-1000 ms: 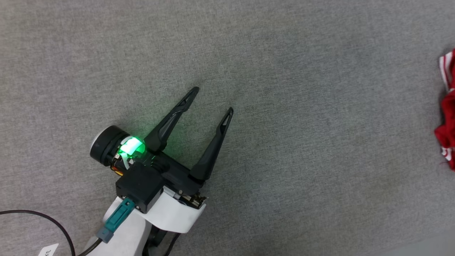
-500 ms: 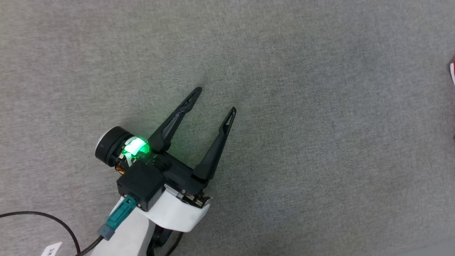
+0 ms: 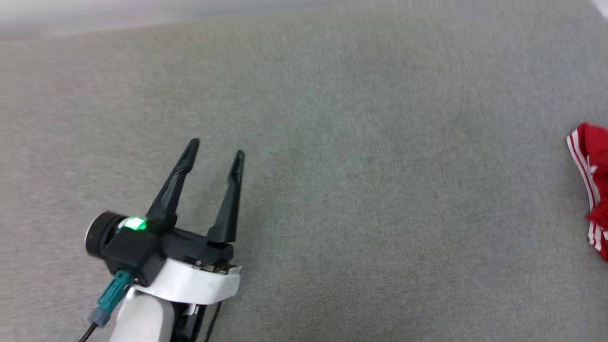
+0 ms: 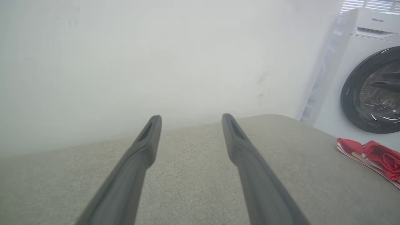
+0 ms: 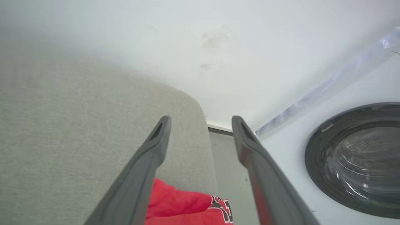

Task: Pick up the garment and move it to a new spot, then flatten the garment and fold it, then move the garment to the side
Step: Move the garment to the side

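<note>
The garment (image 3: 593, 180), red with white stripe trim, lies bunched at the far right edge of the grey padded surface (image 3: 361, 190). It also lies at the right of the left wrist view, the garment (image 4: 372, 156) near that surface's edge. My left gripper (image 3: 216, 148) hovers open and empty over the lower left of the surface, far from the cloth. In the right wrist view my right gripper (image 5: 201, 120) stands open above the garment (image 5: 181, 203), whose black lettering shows between the fingers (image 5: 147, 165); nothing is held.
A white washing machine (image 4: 372, 72) with a dark round door stands beyond the surface's right end, also close at the right as washing machine (image 5: 353, 156). A pale wall (image 4: 156, 62) runs behind the surface. A strip of floor (image 5: 228, 162) separates surface and machine.
The head camera has tilted up, so the whole picture shifted. My left gripper now sits lower left with its fingers more upright. More of the garment's striped edge shows than half a second ago.
</note>
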{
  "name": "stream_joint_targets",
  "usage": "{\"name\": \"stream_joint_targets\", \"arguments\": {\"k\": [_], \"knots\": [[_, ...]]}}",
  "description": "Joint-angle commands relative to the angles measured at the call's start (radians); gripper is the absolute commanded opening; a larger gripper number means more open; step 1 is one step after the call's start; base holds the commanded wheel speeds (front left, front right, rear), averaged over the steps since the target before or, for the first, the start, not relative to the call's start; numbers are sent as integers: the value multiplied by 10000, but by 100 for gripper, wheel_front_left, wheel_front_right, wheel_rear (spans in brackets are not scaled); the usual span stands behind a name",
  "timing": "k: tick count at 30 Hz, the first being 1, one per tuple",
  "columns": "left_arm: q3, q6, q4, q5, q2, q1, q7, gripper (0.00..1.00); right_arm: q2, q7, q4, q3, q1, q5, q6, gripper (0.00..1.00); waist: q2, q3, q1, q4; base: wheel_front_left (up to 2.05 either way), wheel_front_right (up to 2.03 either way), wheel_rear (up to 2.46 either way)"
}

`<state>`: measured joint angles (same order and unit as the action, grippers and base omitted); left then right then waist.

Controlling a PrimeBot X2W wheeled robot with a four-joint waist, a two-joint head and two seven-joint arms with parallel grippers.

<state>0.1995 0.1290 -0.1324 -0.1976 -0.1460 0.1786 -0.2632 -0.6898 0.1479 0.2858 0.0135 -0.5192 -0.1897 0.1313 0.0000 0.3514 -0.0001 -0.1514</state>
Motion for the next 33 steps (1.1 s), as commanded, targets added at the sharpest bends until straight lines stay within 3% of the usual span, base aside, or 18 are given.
{"name": "stream_joint_targets", "arguments": {"k": [1,12,18,26,33], "knots": [[-288,-13,67,-58,149,-320,-18,100,480,-593,-607,99,503,-18,-11,100,0,-1126,1,573,0,0,0],[-1187,1,600,253,304,-1552,-18,100,3522,-1636,-3552,501,3238,-505,-8,100,0,-2619,1,1153,0,0,0],[-1272,7,896,291,478,-2041,-18,100,4904,-2090,-4183,495,4645,-408,-11,100,0,-3054,1,1401,0,0,0],[-912,13,1228,127,474,-2531,-18,100,5796,-3151,-3422,432,5934,-570,-8,100,0,-3384,1,1573,0,0,0],[-1035,14,1547,114,517,-2712,-18,100,6037,-3556,-2891,324,6094,-260,-8,100,0,-3473,1,1536,0,0,0]]}}
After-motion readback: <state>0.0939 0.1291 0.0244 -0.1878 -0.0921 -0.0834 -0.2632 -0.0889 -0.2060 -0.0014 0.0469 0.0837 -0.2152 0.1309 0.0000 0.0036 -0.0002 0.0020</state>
